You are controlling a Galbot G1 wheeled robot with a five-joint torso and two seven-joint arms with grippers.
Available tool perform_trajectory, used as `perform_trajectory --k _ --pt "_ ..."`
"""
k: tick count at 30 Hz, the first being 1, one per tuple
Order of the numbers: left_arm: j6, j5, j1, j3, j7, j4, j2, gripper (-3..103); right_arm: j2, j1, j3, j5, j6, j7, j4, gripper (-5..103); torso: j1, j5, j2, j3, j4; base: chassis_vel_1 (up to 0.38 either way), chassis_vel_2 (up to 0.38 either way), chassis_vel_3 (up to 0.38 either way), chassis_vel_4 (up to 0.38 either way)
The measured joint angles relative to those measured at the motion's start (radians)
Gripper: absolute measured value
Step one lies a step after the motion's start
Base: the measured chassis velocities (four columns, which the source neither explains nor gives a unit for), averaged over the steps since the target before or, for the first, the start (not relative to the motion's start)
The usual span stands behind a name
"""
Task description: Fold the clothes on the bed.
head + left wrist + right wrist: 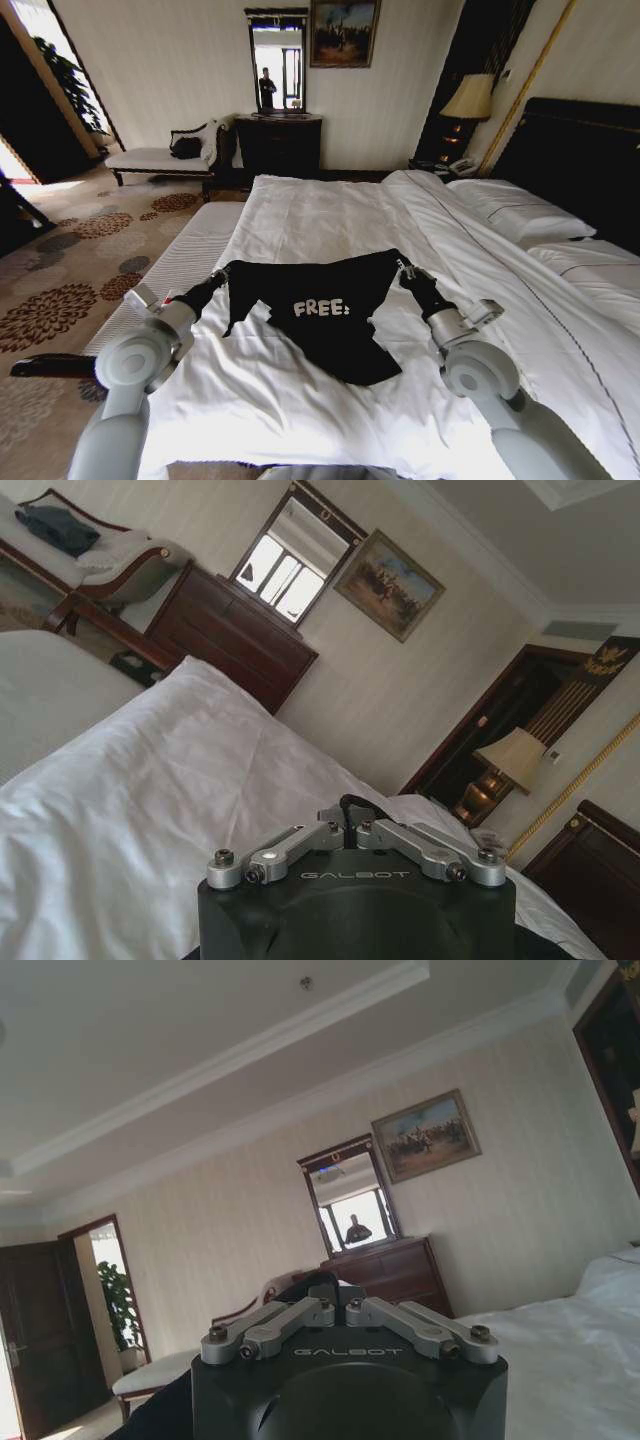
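The clothes [330, 310], a black T-shirt with white "FREE!" lettering, are stretched between my two grippers over the white bed [330, 210], with the lower part drooping onto the duvet. My left gripper [222, 273] is shut on the shirt's left corner and my right gripper [404, 268] is shut on its right corner. In the left wrist view the left gripper [350, 815] has its linkage drawn together over a bit of black cloth. The right gripper [335, 1295] looks the same in the right wrist view, with black fabric [160, 1410] hanging beside it.
A long white-cushioned bench [185, 260] runs along the bed's left side above patterned carpet. Pillows [520, 215] and the dark headboard [585, 160] are at the right. A chaise [160, 158], a dark dresser [278, 145] with a mirror and a lamp [468, 98] stand by the far wall.
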Motion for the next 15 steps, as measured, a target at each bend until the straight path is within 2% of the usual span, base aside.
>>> perform_trajectory --k 1,5,11,13,14,15 --pt "-0.01 0.01 0.001 -0.012 0.019 -0.033 0.017 1 -0.013 -0.002 0.031 0.031 0.013 -0.03 0.037 0 0.0 -0.0001 0.0 0.0 0.0 0.0 0.0 0.0 0.0" --pt "-0.029 0.021 -0.011 -0.026 0.048 -0.099 0.047 1 -0.035 -0.004 0.079 0.095 0.019 -0.066 0.121 0 0.0 -0.0001 0.0 0.0 -0.0003 0.0 0.0 0.0 0.0" --pt "-0.075 -0.014 -0.018 -0.107 0.075 -0.159 0.109 1 -0.082 -0.028 0.155 0.18 0.061 -0.099 0.179 0 0.0 0.0 0.0 0.0 -0.0003 0.0 0.0 0.0 0.0" --pt "-0.098 -0.048 -0.01 -0.164 0.077 -0.16 0.142 1 -0.098 -0.039 0.179 0.191 0.081 -0.125 0.18 0 0.0 -0.0002 0.0 0.0 -0.0002 0.0 0.0 0.0 0.0" --pt "-0.109 -0.107 -0.009 -0.22 0.072 -0.16 0.168 1 -0.107 -0.041 0.198 0.216 0.086 -0.135 0.18 0 0.0 -0.0001 0.0 0.0 -0.0002 0.0 0.0 0.0 0.0" --pt "-0.109 -0.107 -0.009 -0.22 0.072 -0.16 0.168 1 -0.107 -0.041 0.198 0.216 0.086 -0.135 0.18 0 0.0 -0.0001 0.0 0.0 -0.0002 0.0 0.0 0.0 0.0"
